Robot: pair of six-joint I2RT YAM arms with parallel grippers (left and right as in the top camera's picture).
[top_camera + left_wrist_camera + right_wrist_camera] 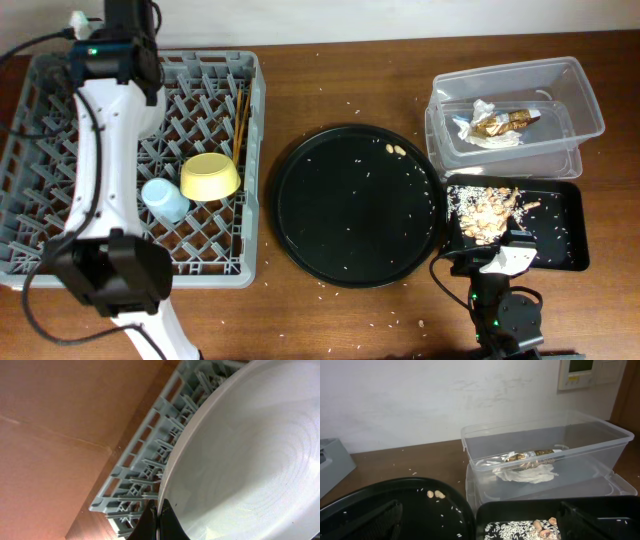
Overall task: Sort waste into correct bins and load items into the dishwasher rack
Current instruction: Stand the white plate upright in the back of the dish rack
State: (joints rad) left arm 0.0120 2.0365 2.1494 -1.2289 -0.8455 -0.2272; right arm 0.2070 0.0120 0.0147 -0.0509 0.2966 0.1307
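Looking down from overhead, the dishwasher rack (pixel 215 255) on the desk holds the yellow bowl (pixel 210 177), the light blue cup (pixel 165 198) and chopsticks (pixel 240 115). The clear tub (pixel 585 110) contains paper and wrappers (pixel 495 125), and the flat black tray (pixel 565 215) carries food scraps (pixel 485 208). Two crumbs (pixel 395 150) lie on the round black tray (pixel 330 230). No pink cup shows.

At the left wrist, the left tool (pixel 159 519) pinches the rim of the plate (pixel 240 460), which stands among the rack's pegs.

At the right wrist, the right tool (pixel 477 517) gapes wide and empty.

Sorting looks nearly finished; the plate needs releasing and the crumbs need clearing.
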